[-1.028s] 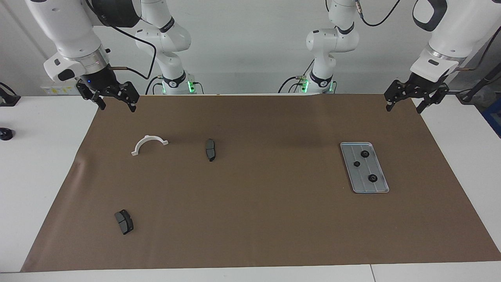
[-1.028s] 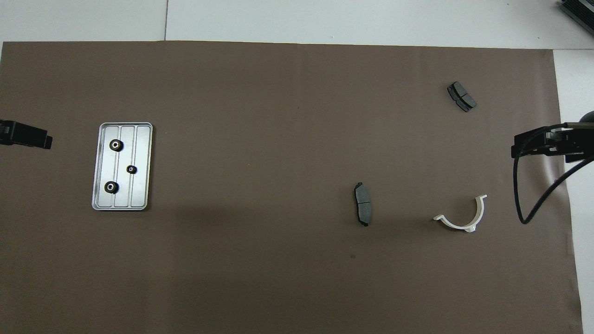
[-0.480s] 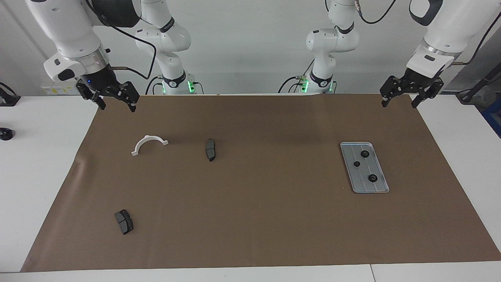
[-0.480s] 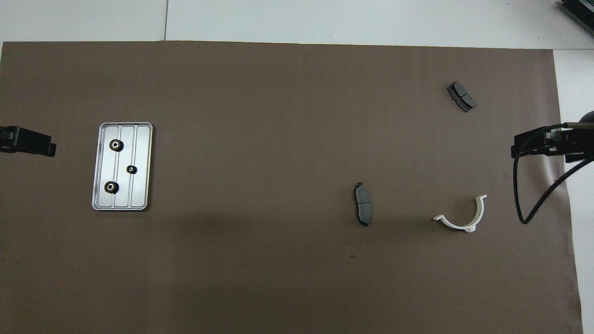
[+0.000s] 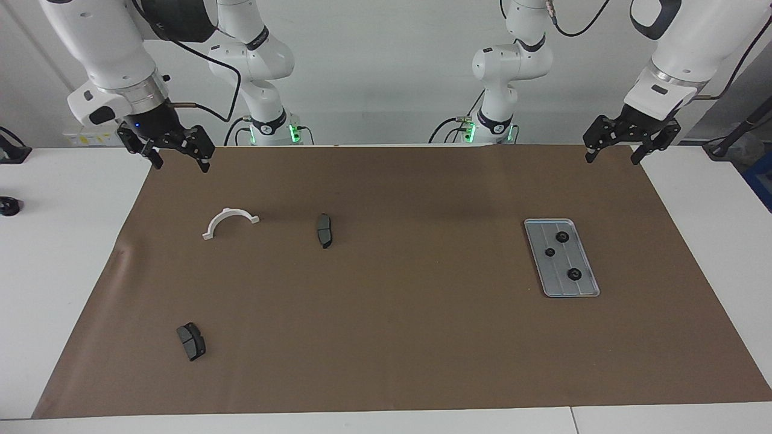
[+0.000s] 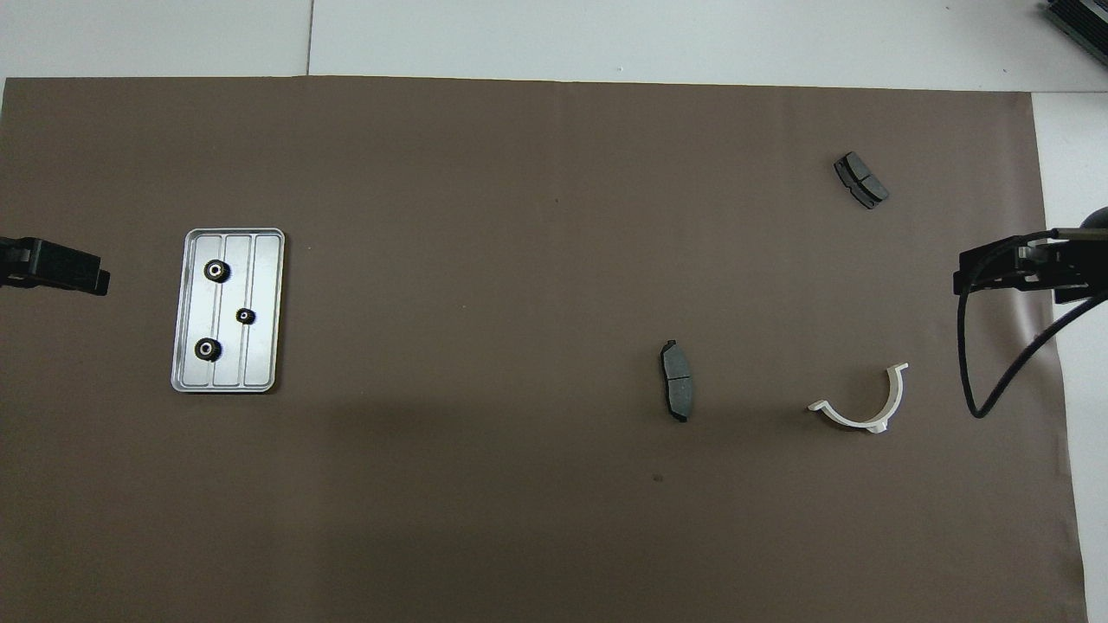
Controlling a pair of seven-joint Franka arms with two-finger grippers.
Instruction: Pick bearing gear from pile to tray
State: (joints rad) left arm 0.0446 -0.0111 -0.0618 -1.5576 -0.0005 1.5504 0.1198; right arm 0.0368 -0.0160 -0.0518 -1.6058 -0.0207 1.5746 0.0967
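The silver-grey tray (image 5: 590, 288) lies on the brown mat toward the left arm's end, also in the overhead view (image 6: 264, 363). Three small black gears lie in it: one (image 5: 562, 237), a smaller one (image 5: 550, 252) and a third (image 5: 573, 275). Of the pile, two dark grey brake pads (image 5: 324, 230) (image 5: 191, 341) and a white half-ring bracket (image 5: 229, 211) lie toward the right arm's end; I see no gear among them. My left gripper (image 5: 612, 158) is open and empty, up over the mat's corner beside the tray. My right gripper (image 5: 181, 164) is open and empty, waiting over the mat's edge near the bracket.
The brown mat (image 5: 410, 313) covers most of the white table. The overhead view shows the pads (image 6: 677, 391) (image 6: 861, 180), the bracket (image 6: 857, 421), the left gripper (image 6: 78, 270) and the right gripper (image 6: 978, 275) with its hanging black cable (image 6: 969, 381).
My left gripper has drifted a little inward over the mat's corner, toward the tray's end, and slightly up. The right arm and all parts have not moved.
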